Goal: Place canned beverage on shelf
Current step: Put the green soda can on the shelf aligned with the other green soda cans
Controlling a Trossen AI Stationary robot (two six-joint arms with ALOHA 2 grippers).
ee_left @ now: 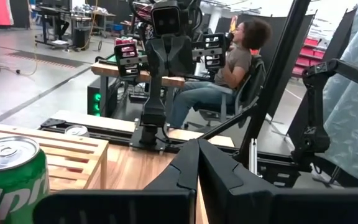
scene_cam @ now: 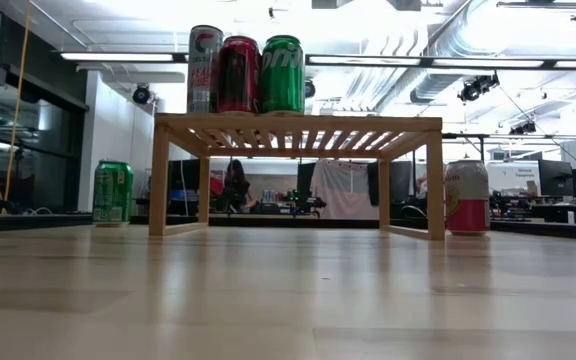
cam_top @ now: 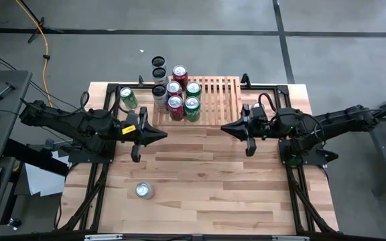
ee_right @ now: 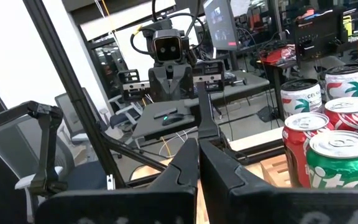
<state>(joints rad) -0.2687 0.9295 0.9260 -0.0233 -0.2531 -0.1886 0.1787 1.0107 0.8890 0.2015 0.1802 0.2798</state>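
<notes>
We take the loose can [cam_top: 144, 191] as the task's thing: it stands upright on the bench [cam_top: 213, 181], alone in the near-left part, its round top facing the overhead camera, so its long axis is vertical. The shelf [cam_top: 213, 97] sits at the far edge of the bench, its left half filled with upright cans [cam_top: 183, 99], its right slats bare. A green can [cam_top: 128, 98] stands just beside the shelf's left end. The left pincer [cam_top: 163, 134] is shut and holds nothing; it hovers mid-bench, pointing inward. The right pincer [cam_top: 224, 128] mirrors it, likewise shut and empty. We judge the left arm the nearer: the loose can lies toward the near edge from its tip, well apart, so it must open first.
</notes>
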